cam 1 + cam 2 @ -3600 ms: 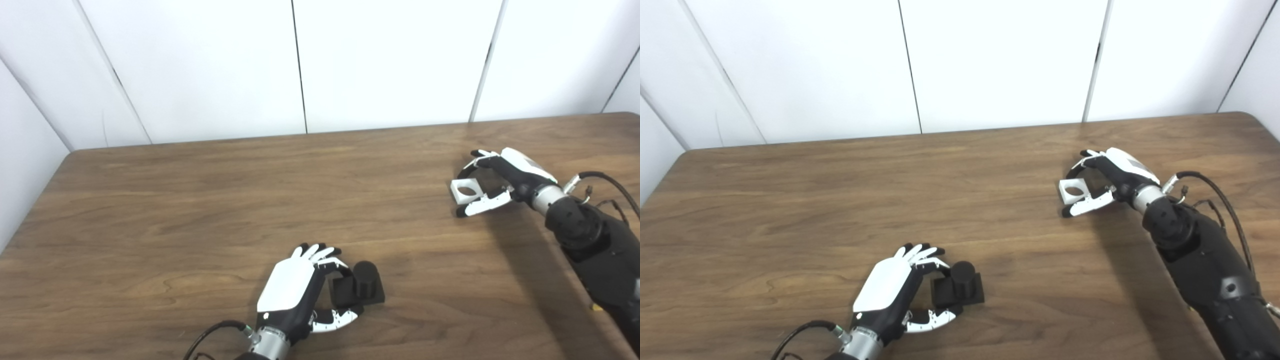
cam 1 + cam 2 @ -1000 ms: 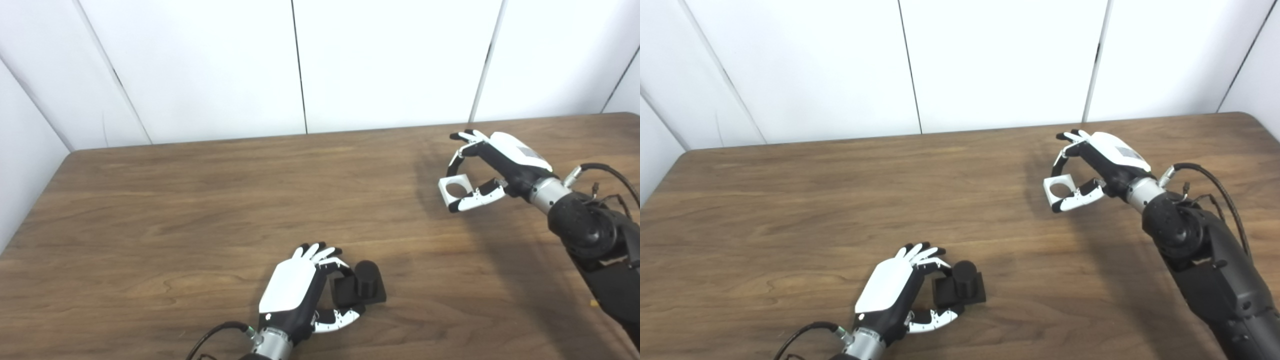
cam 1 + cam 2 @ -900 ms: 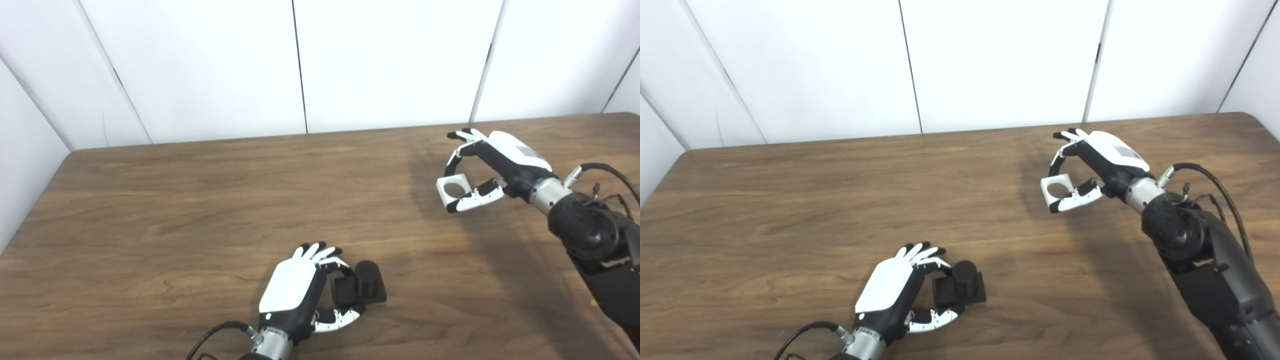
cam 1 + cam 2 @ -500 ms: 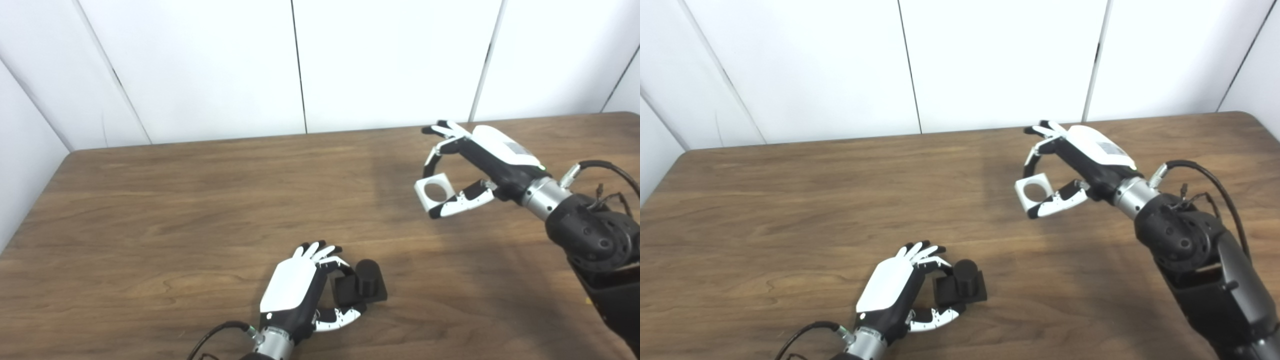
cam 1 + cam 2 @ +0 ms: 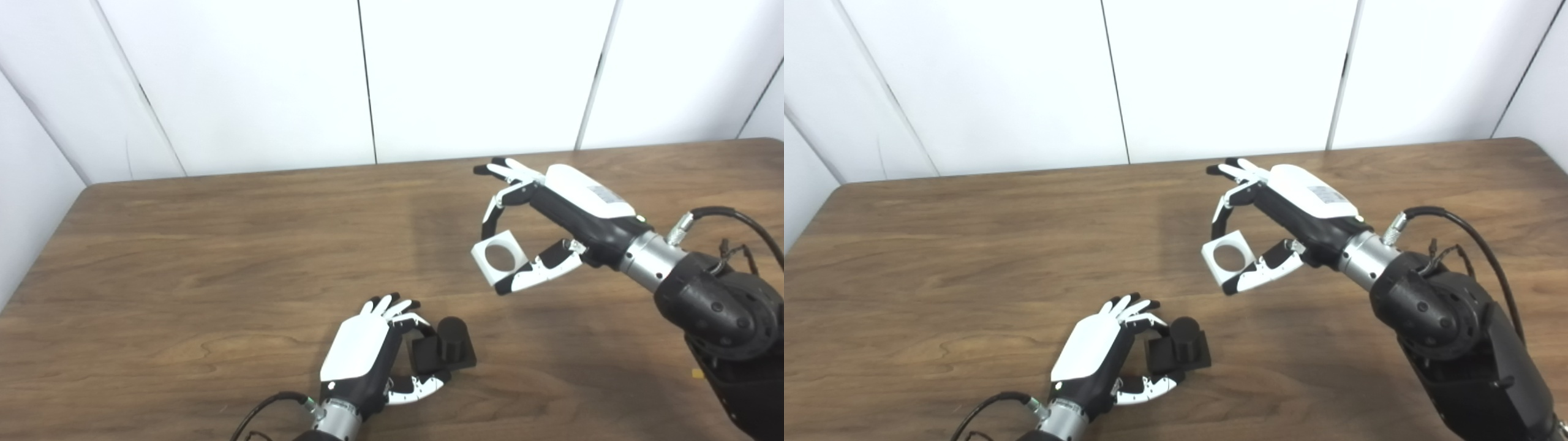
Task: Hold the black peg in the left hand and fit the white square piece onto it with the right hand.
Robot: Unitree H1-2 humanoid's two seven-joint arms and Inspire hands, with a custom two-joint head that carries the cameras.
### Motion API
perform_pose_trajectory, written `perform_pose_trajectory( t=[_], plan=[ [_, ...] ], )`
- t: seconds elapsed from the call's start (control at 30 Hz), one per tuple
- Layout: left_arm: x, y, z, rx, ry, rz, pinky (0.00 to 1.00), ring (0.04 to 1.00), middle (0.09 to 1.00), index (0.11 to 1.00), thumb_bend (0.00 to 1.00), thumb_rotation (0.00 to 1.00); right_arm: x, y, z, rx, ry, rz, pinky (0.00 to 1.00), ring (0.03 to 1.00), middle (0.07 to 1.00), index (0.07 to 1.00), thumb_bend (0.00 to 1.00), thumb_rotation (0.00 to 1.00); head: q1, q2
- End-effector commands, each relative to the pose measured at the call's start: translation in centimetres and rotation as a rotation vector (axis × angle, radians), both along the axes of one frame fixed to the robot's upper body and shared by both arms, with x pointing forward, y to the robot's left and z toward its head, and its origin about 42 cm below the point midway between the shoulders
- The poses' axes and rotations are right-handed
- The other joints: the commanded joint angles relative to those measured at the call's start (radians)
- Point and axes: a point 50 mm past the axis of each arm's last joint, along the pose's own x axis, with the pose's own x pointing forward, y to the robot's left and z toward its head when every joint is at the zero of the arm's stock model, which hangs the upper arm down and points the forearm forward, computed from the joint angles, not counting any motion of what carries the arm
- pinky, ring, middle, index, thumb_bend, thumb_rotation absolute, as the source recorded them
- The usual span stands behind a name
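Observation:
The black peg (image 5: 452,340) stands upright on its square black base (image 5: 442,357) on the wooden table (image 5: 184,257), near the front middle. My left hand (image 5: 373,358) is closed around the base's left side, fingers behind it and thumb in front. My right hand (image 5: 551,214) is shut on the white square piece (image 5: 499,257), pinched between a finger and the thumb. The piece has a round hole and is held in the air, above and to the right of the peg. It also shows in the right eye view (image 5: 1228,257).
White wall panels (image 5: 478,73) stand behind the table's far edge. My right forearm (image 5: 710,306) and its cable (image 5: 735,214) reach over the table's right side.
My right hand has lifted the white piece off the table and carried it left and forward, toward the peg. My left hand and the peg have stayed in place.

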Motion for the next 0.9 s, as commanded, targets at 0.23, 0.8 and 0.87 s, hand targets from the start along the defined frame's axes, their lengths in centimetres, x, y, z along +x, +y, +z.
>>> perform_pose_trajectory(
  t=[0.23, 0.8, 0.87],
  plan=[
    [0.2, -0.7, -0.2, 0.008, 0.014, -0.016, 1.00, 0.968, 0.886, 0.612, 0.61, 0.28, -0.7, 1.4, 2.7, -0.024, -0.022, 0.066, 0.92, 1.000, 0.934, 0.492, 0.52, 0.16, 0.000, 0.003],
    [0.0, -0.9, -0.3, 0.002, 0.019, -0.019, 1.00, 0.970, 0.893, 0.616, 0.60, 0.27, 1.1, 2.3, -0.2, -0.042, 0.058, 0.060, 0.94, 1.000, 0.949, 0.492, 0.52, 0.15, 0.004, 0.005],
    [0.0, -0.9, -0.3, 0.001, 0.018, -0.019, 1.00, 0.971, 0.893, 0.617, 0.60, 0.28, 1.1, 2.4, -0.4, -0.047, 0.066, 0.059, 0.95, 1.000, 0.955, 0.492, 0.52, 0.15, 0.004, 0.005]
  ],
)
